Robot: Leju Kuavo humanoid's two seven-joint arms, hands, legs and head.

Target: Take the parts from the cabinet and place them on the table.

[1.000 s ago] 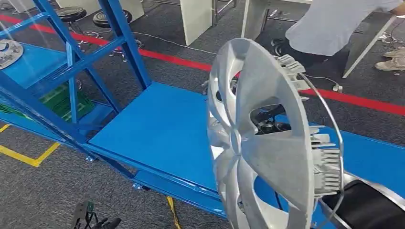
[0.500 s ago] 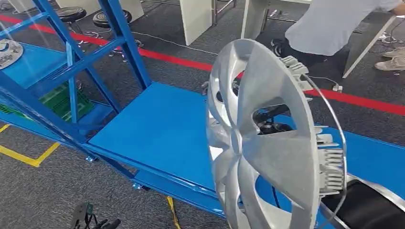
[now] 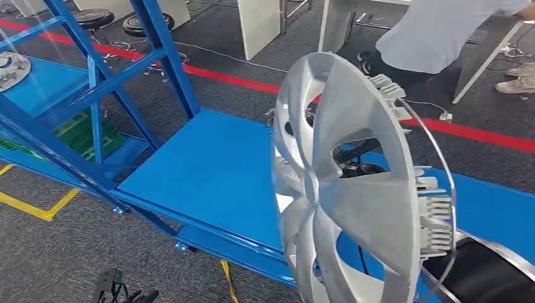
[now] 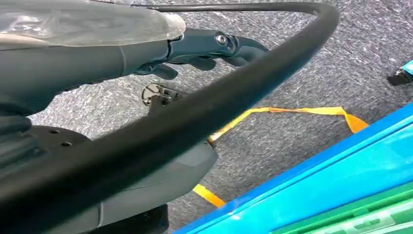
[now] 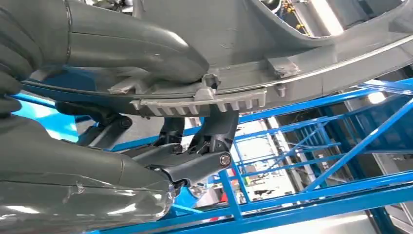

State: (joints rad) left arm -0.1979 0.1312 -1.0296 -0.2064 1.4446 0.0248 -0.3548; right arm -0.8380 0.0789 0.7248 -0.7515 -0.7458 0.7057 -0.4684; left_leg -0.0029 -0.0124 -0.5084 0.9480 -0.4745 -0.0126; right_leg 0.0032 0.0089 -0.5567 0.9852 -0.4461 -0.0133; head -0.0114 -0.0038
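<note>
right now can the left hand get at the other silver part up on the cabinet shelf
Probably not. The left hand hangs low over the carpet, while the second silver part lies on the blue cabinet's upper shelf behind slanted struts. The right hand grips the hubcap.

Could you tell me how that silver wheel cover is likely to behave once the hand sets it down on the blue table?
The wheel cover is round and held on edge by the right hand, so it may roll or tip over if released upright. Its thin spokes and large cut-outs suggest it is light for its size. The small clips and wire ring at its back look easy to bend against the blue table.
</note>
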